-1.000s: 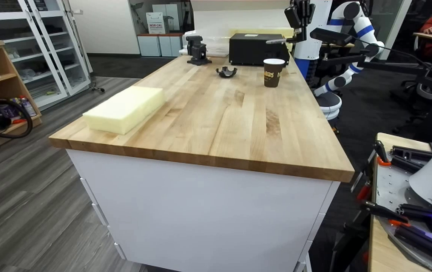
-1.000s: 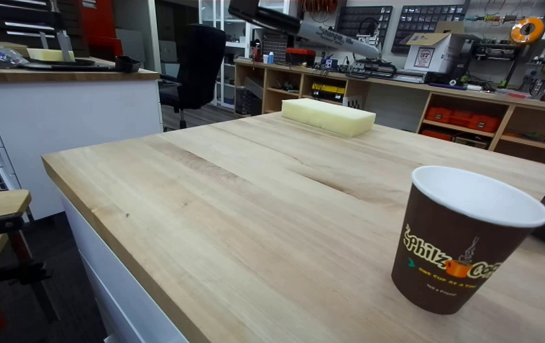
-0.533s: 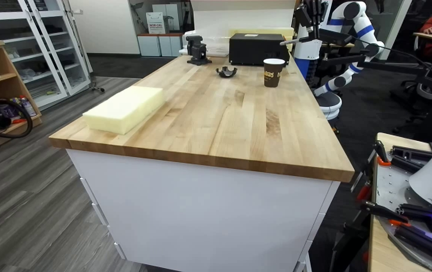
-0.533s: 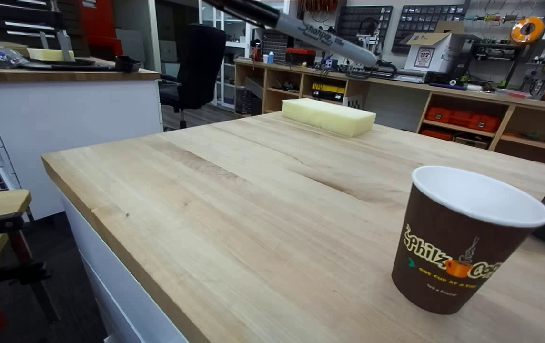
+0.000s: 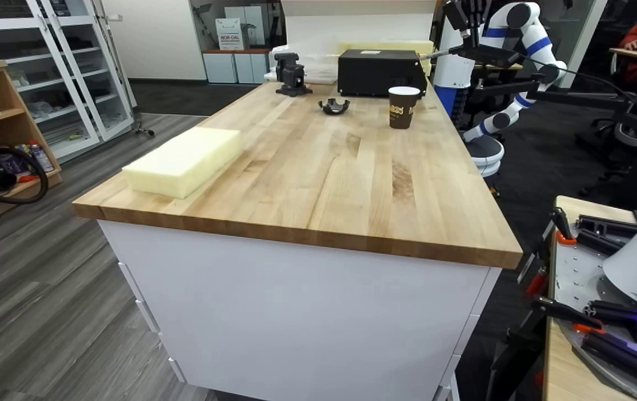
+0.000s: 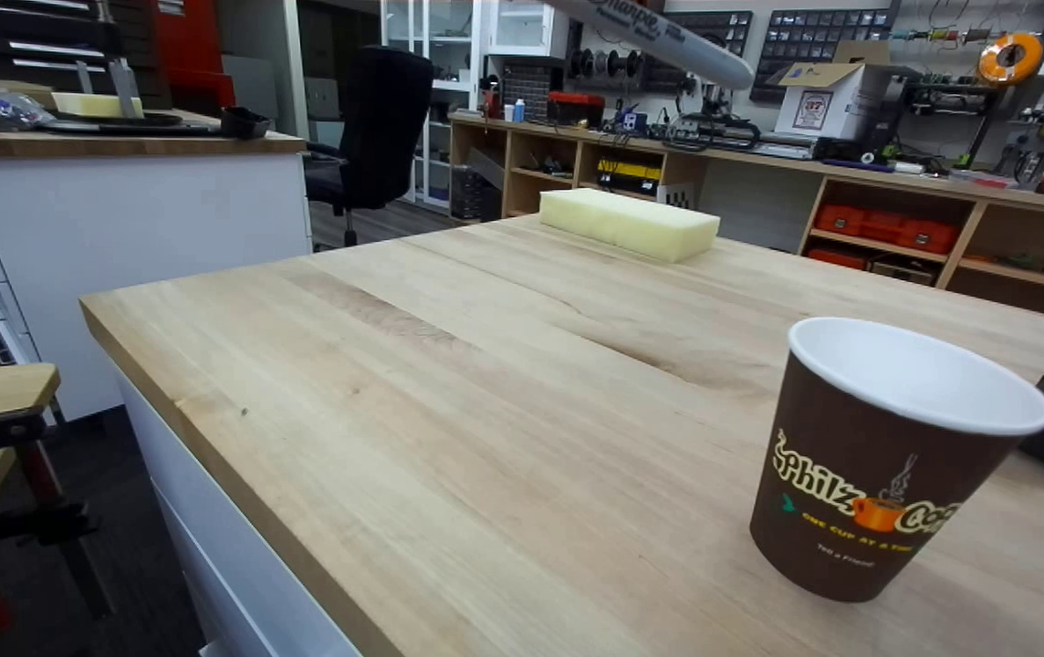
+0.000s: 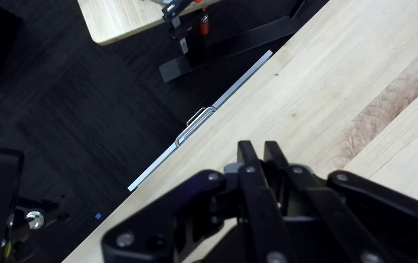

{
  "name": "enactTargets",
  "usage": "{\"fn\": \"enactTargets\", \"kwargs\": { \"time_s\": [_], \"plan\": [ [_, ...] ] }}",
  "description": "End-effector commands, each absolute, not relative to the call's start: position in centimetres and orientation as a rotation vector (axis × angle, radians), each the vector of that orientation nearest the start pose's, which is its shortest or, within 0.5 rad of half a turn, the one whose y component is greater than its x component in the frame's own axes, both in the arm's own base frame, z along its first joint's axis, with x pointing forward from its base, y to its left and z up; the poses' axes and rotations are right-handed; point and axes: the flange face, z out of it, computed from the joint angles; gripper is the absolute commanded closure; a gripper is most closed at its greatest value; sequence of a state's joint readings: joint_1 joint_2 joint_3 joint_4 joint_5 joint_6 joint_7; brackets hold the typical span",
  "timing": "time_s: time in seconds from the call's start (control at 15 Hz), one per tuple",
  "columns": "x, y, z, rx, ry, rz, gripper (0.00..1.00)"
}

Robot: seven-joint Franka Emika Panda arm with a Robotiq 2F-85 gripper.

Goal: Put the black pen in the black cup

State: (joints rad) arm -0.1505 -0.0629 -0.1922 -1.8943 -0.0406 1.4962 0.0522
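Observation:
The black cup, dark brown with a white rim and inside, stands upright on the wooden table in both exterior views (image 5: 400, 114) (image 6: 860, 493). My gripper (image 5: 465, 48) is high above the table and shut on the black pen, a marker with a grey body. The pen (image 5: 435, 55) sticks out sideways and slightly down, above and to the right of the cup in that exterior view. Its grey end (image 6: 668, 41) shows at the top of an exterior view. In the wrist view the gripper (image 7: 258, 143) has a narrow gap between its fingertips; the pen is not clearly visible there.
A pale yellow foam block (image 5: 185, 161) lies on the table (image 5: 318, 189). A black box (image 5: 377, 72) stands behind the cup, with a black curved part (image 5: 333, 106) and a black vise-like device (image 5: 292, 75) nearby. The table's side edge shows in the wrist view (image 7: 201, 153).
The gripper and pen have moved right in one exterior view. In another exterior view the pen has risen toward the top edge, its black part leaving the picture. The cup has not moved.

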Motion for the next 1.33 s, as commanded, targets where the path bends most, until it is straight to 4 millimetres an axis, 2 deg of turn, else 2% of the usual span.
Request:
{"fn": "enactTargets", "kwargs": {
  "time_s": [0.0, 0.4, 0.53, 0.93, 1.27],
  "plan": [
    [47.9, -18.8, 50.2, -3.007, 0.573, 0.546, 0.92],
    [49.9, -19.7, 47.2, -2.989, 0.509, 0.595, 0.92],
    [50.5, -20.0, 46.7, -2.992, 0.498, 0.608, 0.92],
    [52.0, -21.8, 46.5, -3.003, 0.52, 0.634, 0.92],
    [52.6, -24.3, 46.4, -3.001, 0.515, 0.625, 0.92]
  ]
}}
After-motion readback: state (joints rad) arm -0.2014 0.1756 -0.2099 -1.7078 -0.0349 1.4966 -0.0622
